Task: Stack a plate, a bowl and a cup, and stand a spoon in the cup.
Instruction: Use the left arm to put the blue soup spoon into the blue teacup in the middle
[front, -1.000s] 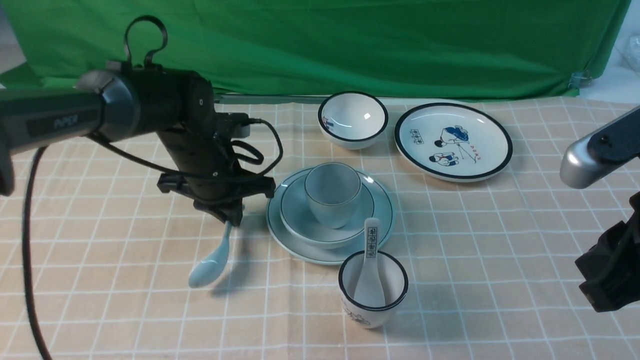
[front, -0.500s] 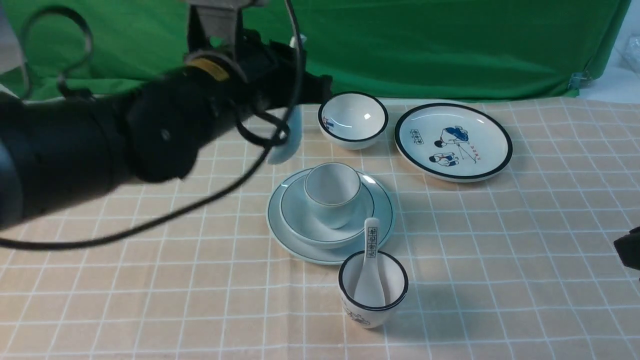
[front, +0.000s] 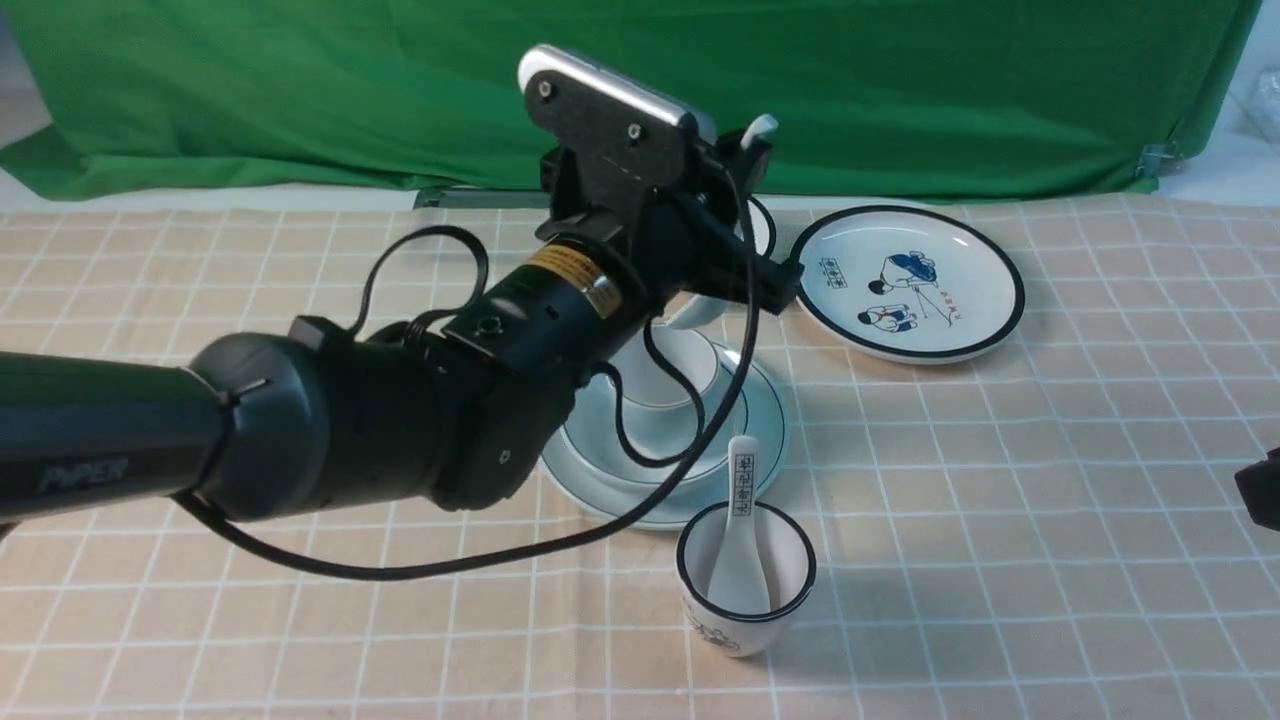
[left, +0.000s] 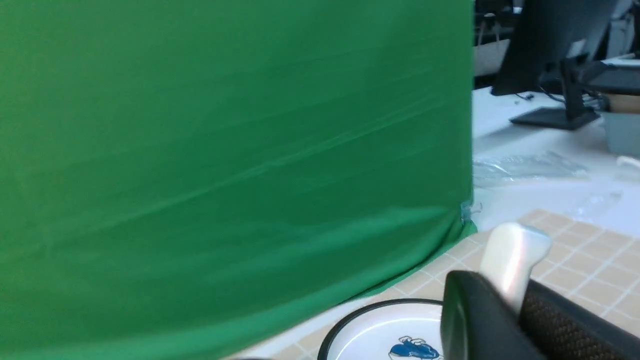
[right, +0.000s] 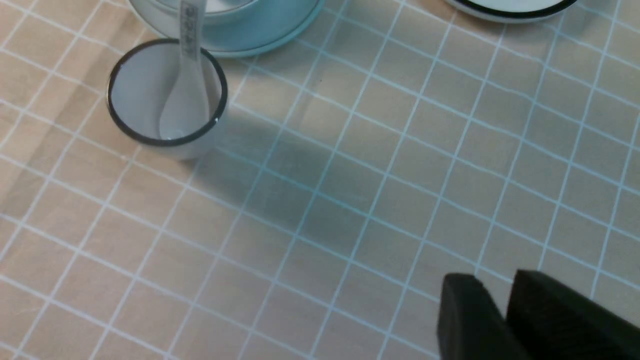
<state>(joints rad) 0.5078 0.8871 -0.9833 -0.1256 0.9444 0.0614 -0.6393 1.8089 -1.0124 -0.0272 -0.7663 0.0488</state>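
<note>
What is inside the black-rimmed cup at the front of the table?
A white spoon with black characters on its handle stands in the black-rimmed cup, scoop down, with the handle leaning over the far rim. The cup floor under the scoop is covered.

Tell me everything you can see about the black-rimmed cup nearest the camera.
The black-rimmed cup is white, glossy like ceramic, handleless, with a thick black rim and a small printed figure low on its side. It stands upright on the checked tablecloth, just in front of the plain plate. A white spoon with black characters on its handle leans inside, bowl down.
</note>
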